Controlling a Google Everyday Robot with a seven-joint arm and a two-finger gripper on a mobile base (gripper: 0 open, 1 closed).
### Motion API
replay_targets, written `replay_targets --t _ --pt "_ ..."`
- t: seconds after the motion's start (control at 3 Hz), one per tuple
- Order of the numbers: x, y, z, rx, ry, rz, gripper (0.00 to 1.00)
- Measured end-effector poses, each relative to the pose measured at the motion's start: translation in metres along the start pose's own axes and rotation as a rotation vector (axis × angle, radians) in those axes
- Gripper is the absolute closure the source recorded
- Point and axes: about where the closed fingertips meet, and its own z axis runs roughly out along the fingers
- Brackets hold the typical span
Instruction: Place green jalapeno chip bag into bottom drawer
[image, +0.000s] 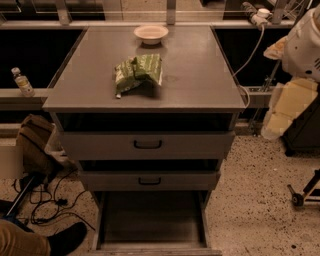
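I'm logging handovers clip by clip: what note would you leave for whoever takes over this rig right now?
Gripper: hangs to the right of the cabinet, above the level of its top and well apart from the bag.
Green jalapeno chip bag: lies crumpled on the cabinet top, in front of the white bowl.
Bottom drawer: already pulled open, and the bag is not in it.
Done: the drawer is open.
Left: reach over to the bag, grasp it, carry it down and release it in the bottom drawer.
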Motion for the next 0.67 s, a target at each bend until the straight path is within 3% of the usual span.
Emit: replay_targets --t 0.33,0.67 --pt "-0.023 -0.052 0.014 0.070 -0.085 -0.048 0.00" --pt "-0.061 -0.116 0.023 0.141 -0.212 -0.106 0.00"
